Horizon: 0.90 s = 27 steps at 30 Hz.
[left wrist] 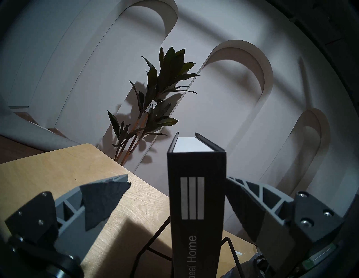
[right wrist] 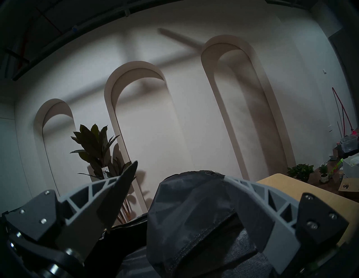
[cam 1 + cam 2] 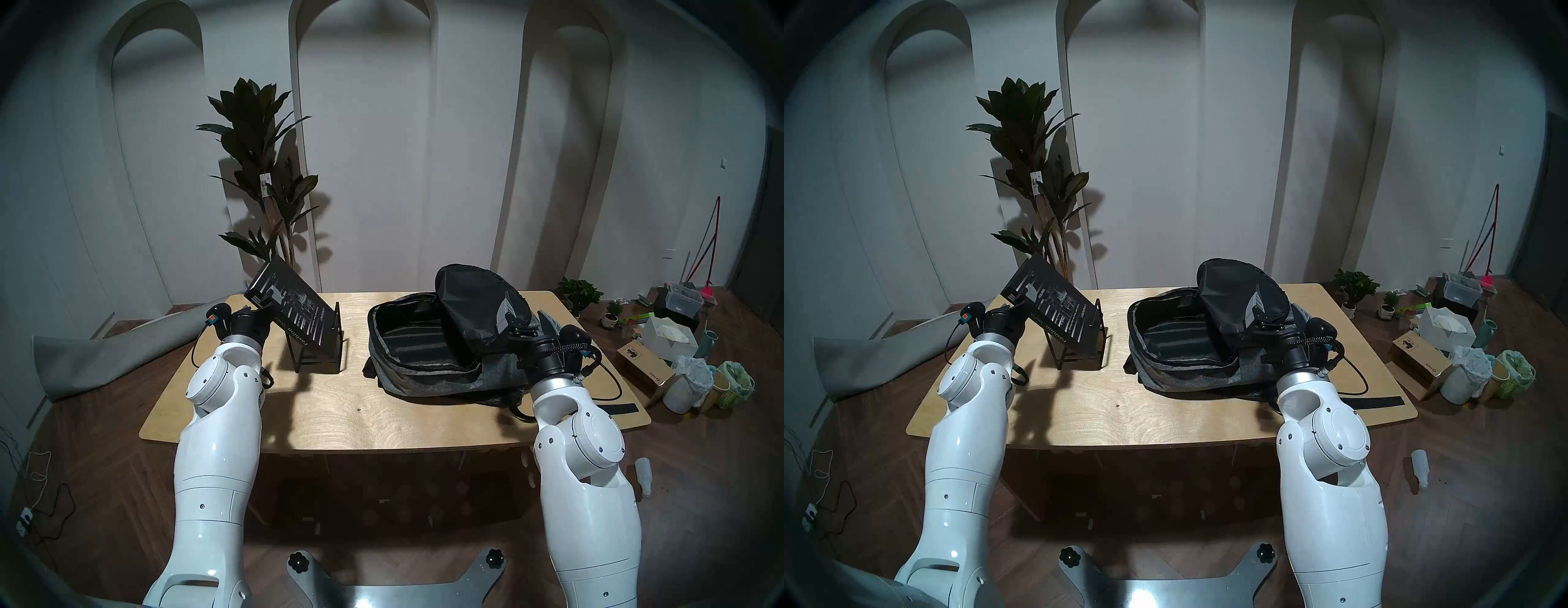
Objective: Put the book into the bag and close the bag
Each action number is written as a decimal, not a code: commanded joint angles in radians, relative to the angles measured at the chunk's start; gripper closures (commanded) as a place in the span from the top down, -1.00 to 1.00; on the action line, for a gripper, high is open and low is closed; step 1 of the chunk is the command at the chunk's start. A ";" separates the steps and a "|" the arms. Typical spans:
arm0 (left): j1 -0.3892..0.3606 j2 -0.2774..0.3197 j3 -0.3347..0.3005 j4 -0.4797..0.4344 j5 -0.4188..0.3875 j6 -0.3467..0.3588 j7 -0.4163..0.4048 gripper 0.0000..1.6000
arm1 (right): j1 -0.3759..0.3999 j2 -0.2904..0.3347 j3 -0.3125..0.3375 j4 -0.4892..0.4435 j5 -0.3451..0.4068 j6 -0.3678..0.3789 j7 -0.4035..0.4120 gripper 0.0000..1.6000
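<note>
The black striped book (image 3: 297, 322) leans tilted in a black wire stand (image 3: 331, 339) on the left of the table. My left gripper (image 3: 265, 303) is open around the book's upper left end. In the left wrist view the spine (image 1: 196, 194) stands between the fingers, one finger (image 1: 244, 192) touching it and the other apart. The grey backpack (image 3: 424, 378) lies unzipped on the right, black lining showing, its flap (image 3: 471, 297) raised. My right gripper (image 3: 530, 320) is open at the flap. In the right wrist view the flap (image 2: 194, 213) rests against one finger (image 2: 252, 196).
The wooden table (image 3: 339, 407) has bare surface at the front and between stand and backpack. A black strip (image 3: 623, 408) lies at its right front corner. A tall plant (image 3: 259, 170) stands behind the table. Boxes, bags and small pots (image 3: 679, 361) clutter the floor on the right.
</note>
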 commanded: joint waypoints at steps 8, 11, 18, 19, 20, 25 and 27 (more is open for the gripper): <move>-0.049 0.009 0.015 -0.015 0.015 -0.011 -0.002 -0.11 | 0.015 -0.017 0.001 -0.011 -0.013 -0.026 -0.033 1.00; -0.045 0.008 0.014 -0.018 0.017 -0.010 0.004 -0.19 | 0.020 -0.019 0.002 -0.008 -0.013 -0.031 -0.038 1.00; -0.036 -0.001 0.008 -0.026 0.010 -0.019 0.004 -1.00 | 0.026 -0.017 0.002 -0.006 -0.016 -0.033 -0.049 1.00; -0.034 -0.002 0.006 -0.030 0.005 -0.027 -0.006 -1.00 | 0.026 -0.017 0.002 -0.006 -0.017 -0.034 -0.050 1.00; -0.032 -0.003 0.005 -0.034 0.005 -0.029 -0.008 -1.00 | 0.026 -0.017 0.002 -0.006 -0.017 -0.033 -0.051 1.00; -0.029 -0.025 -0.004 -0.074 -0.026 -0.021 -0.014 -1.00 | 0.029 -0.009 0.002 0.002 -0.020 -0.044 -0.049 1.00; -0.028 -0.033 -0.001 -0.095 -0.037 -0.018 -0.021 -1.00 | 0.033 -0.009 0.006 0.007 -0.020 -0.044 -0.052 1.00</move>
